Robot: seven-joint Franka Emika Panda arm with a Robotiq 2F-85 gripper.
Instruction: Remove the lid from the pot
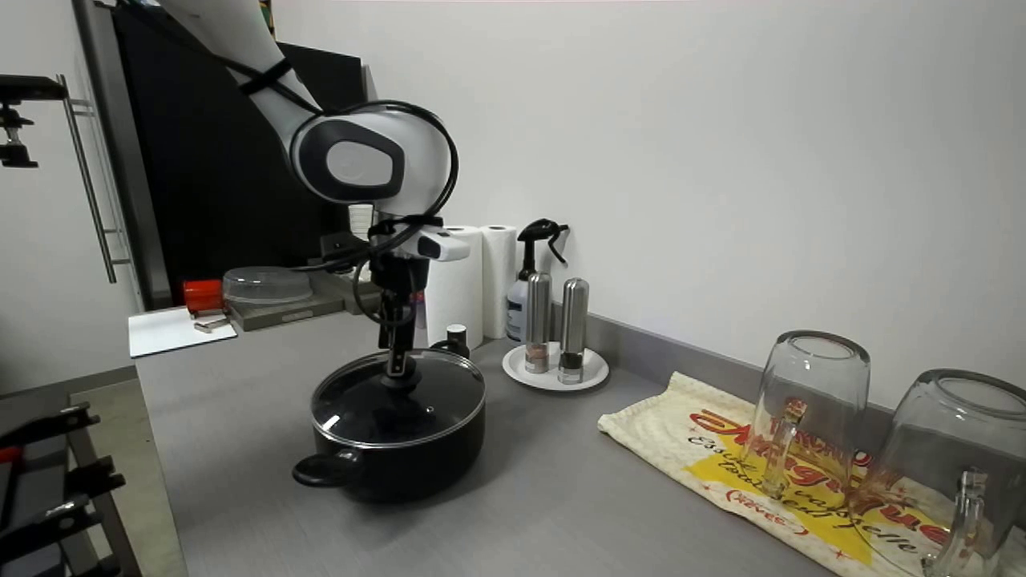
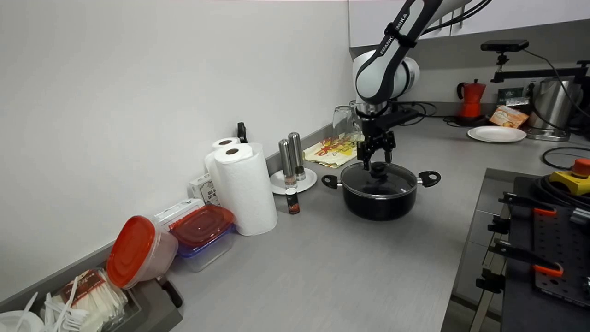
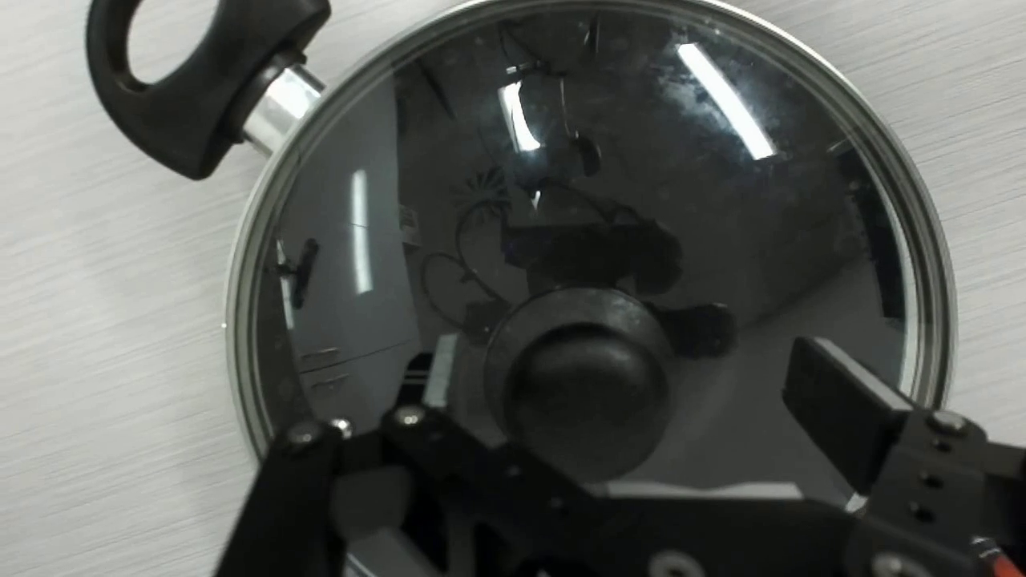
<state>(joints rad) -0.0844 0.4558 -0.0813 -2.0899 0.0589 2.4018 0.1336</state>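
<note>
The lid (image 3: 761, 240) sat on the pot (image 1: 425, 469), left of the middle of the counter (image 1: 577, 497) in an exterior view, one handle (image 1: 341, 467) toward the near left. I took the step in hand to be the grasp, with the lift not yet begun. My gripper (image 3: 621, 373) stood wide and held nothing; in the wrist view the knob (image 3: 589, 393) lay between its fingers (image 3: 842, 409), the smaller gap on the left. I couldn't tell exactly how deep the tips reached, though in both exterior views they looked close to the knob's height. The next move, as I judged it, called for slight centring, perhaps a little more depth, then a firm squeeze and a slow, straight lift; an uneven pinch could let the lid tip.

What the pot held I couldn't say: the dark glass gave me mostly reflections. Beyond it to the right, the left mill (image 1: 538, 320) showed pinkish grains at its foot, the right mill (image 1: 574, 320) something dark. At the near right, two glass mugs (image 1: 809, 377) looked mouth-down on a printed cloth (image 1: 641, 421).

In an exterior view, at the near left, a red-lidded tub (image 2: 140, 251) leaned beside a flat red-topped box (image 2: 203, 226); I made out nothing in either. Nearer still, a grey tray (image 2: 159, 311) held white plastic cutlery (image 2: 69, 318) and packets (image 2: 97, 295).
</note>
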